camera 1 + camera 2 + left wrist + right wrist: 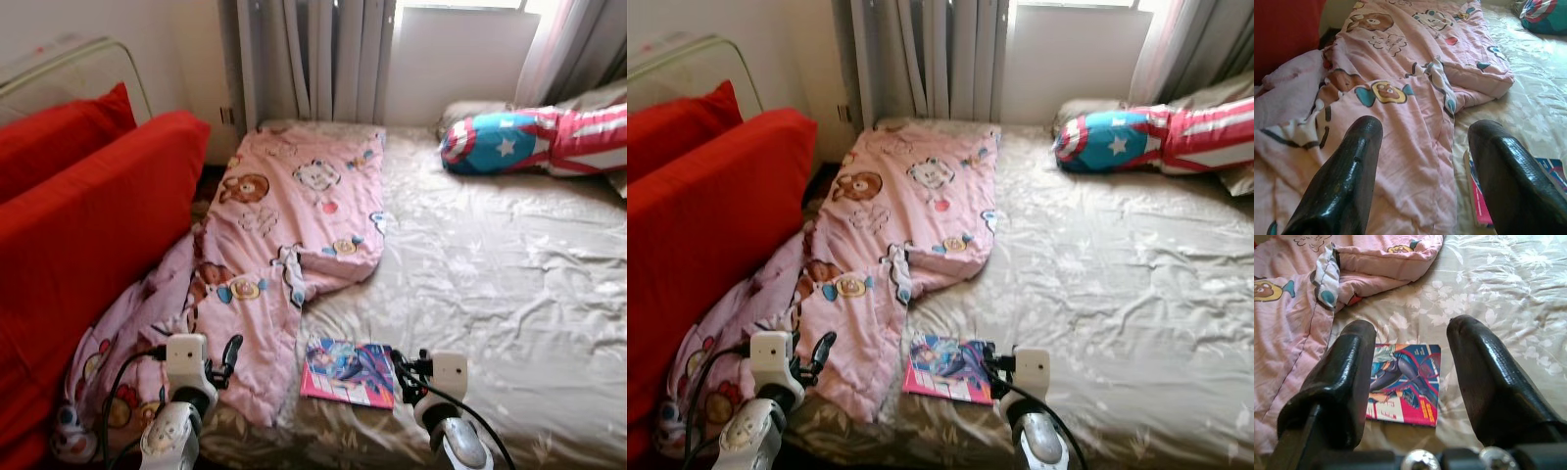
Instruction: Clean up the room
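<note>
From our head views we see a bright pink-edged comic book lying flat near the foot edge of the bed, just beside a rumpled pink cartoon quilt that spills toward a red sofa, grey curtains behind. Our left wrist view shows the left tool spread above the quilt; our right wrist view shows the right tool spread over the book
</note>
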Robot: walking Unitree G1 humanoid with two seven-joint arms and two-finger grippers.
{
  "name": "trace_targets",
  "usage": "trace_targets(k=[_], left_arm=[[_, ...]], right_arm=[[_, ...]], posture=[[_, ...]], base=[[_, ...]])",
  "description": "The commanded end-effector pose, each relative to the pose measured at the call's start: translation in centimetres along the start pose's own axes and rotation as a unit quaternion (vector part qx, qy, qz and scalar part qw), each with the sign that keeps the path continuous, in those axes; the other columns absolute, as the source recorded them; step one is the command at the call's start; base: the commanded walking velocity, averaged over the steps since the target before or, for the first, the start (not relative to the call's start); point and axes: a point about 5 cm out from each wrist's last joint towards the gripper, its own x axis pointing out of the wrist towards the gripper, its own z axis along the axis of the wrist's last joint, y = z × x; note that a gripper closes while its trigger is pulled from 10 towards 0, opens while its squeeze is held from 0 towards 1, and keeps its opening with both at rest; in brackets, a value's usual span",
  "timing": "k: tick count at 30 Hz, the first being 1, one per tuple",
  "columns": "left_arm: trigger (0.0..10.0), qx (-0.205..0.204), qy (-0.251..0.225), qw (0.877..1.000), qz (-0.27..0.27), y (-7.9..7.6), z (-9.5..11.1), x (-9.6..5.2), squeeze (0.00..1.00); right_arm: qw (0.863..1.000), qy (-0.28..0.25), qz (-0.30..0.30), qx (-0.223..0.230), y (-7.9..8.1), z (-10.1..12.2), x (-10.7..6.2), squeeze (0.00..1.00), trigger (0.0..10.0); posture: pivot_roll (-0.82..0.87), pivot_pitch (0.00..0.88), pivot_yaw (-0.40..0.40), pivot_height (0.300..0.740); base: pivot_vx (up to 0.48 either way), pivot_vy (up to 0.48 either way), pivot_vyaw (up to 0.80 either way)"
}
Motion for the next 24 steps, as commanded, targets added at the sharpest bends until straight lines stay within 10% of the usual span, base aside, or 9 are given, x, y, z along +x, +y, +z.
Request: trace_targets(k=[1, 24], left_arm=[[10.0, -0.003, 0.001, 1.000, 0.002, 0.18, 0.13, 0.04, 0.00], [10.0, 0.004, 0.009, 1.000, -0.011, -0.16, -0.02, 0.02, 0.00]], right_arm=[[1.000, 0.003, 0.005, -0.003, 0.26, 0.06, 0.17, 0.00, 10.0], [0.999, 0.023, 0.022, 0.003, 0.77, -0.22, 0.46, 0.00, 10.0]], posture=[[0.03, 0.000, -0.024, 0.666], [0.03, 0.000, -0.022, 0.642]], base=[[0.000, 0.000, 0.00], [0.000, 0.000, 0.00]])
